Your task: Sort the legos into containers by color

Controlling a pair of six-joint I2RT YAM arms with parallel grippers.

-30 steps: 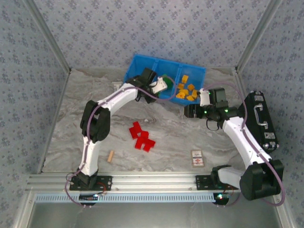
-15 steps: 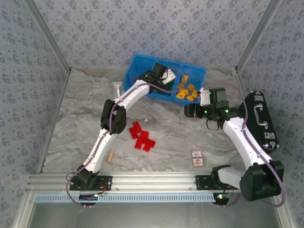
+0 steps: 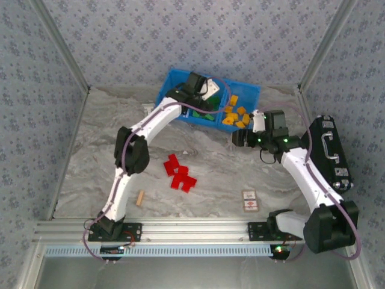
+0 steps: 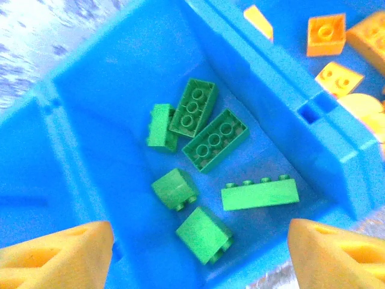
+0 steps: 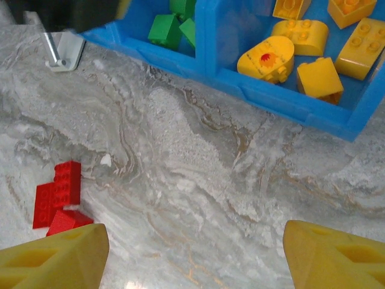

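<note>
Flowery grey walls stand round a grey marble table (image 3: 90, 156). Two white arms reach over it from the near edge. We see a black case (image 3: 328, 150) by the right wall, out of the way, for it has no part in the sorting.

At the far side sits the long blue bin (image 3: 170, 84). Its three boxes are the containers, one for each color. The left arm (image 3: 150, 123) bends far forward so that the left claw (image 4: 200, 241) hangs right over the middle box (image 4: 108, 120). Its two yellow fingers (image 4: 54, 256) stand wide apart with nothing between them, so this claw is open and holds no lego.

Below it six green legos (image 4: 210, 141) lie on the floor of that box, all one color, just where green belongs. The right claw (image 5: 195, 247) hangs high over the bare table just in front of the bin, wide apart and empty too. We think it keeps there so the arms do not bump.

The yellow legos (image 3: 236, 114) lie in the right-hand box. The red legos (image 3: 179, 174) lie in a little heap in the middle of the table, well apart from the bin, not yet sorted. We think they go in the left-hand box.

A small wooden stick (image 3: 140, 198) and a little card (image 3: 249, 200) lie near the front. They are not legos, so they can be left alone.
</note>
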